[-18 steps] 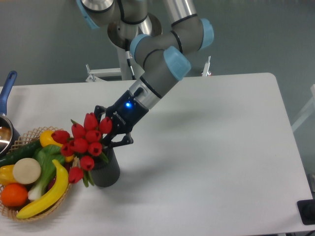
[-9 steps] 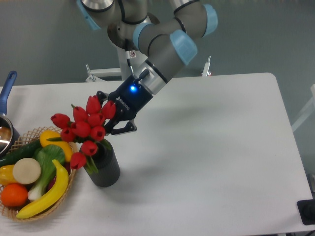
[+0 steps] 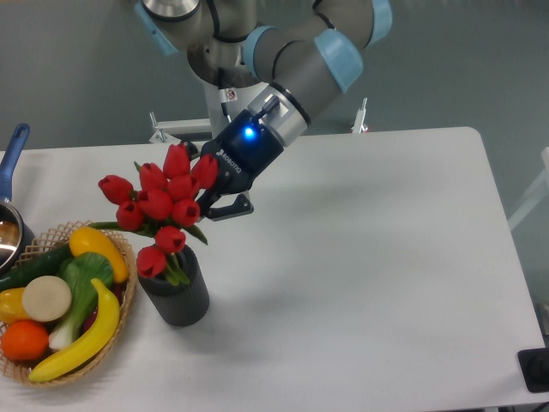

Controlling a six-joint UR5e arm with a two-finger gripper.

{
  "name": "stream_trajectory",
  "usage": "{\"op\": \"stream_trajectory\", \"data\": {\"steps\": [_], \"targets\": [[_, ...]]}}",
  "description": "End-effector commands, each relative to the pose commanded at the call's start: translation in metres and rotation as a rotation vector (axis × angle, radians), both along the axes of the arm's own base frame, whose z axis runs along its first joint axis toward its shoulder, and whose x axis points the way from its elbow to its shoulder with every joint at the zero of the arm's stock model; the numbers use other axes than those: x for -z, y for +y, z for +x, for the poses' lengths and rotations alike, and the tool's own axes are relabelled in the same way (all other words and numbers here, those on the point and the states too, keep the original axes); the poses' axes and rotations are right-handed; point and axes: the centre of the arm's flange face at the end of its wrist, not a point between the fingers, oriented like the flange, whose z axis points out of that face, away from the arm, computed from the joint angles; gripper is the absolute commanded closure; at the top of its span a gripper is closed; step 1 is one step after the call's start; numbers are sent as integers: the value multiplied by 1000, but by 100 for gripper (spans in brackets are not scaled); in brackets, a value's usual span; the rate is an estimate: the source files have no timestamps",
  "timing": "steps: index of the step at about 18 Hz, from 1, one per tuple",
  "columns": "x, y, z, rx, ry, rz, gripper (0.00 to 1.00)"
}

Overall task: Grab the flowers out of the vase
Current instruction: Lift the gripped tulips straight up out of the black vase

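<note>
Surface: a white table (image 3: 369, 257) with rounded corners, matte, faint shadow of the arm across it.
Room: a plain grey-green wall behind; the arm's metal base stands at the table's far edge.
Left side: a wicker basket (image 3: 110, 348) of toy fruit and vegetables, with a banana (image 3: 86, 336) along its near rim; a blue-handled pot (image 3: 12, 184) at the frame's edge.
Vase: the vase (image 3: 178, 296) stands upright just beside the basket.
Flowers: the flowers (image 3: 163, 202) are above the vase mouth, the lowest bud just over the rim, the green stems partly visible.
Gripper: the gripper (image 3: 210, 199) is pinched on the bunch behind the buds.
Change: over the last 1 second the gripper and bunch have risen and shifted toward the far edge; the vase is unmoved.
</note>
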Motion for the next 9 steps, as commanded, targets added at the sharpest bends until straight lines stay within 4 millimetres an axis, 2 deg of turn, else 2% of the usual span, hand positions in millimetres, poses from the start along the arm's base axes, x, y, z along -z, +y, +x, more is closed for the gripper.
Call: {"op": "stream_trajectory", "data": {"steps": [9], "targets": [[-29,-22,-10,-22,-60,65,97]]}}
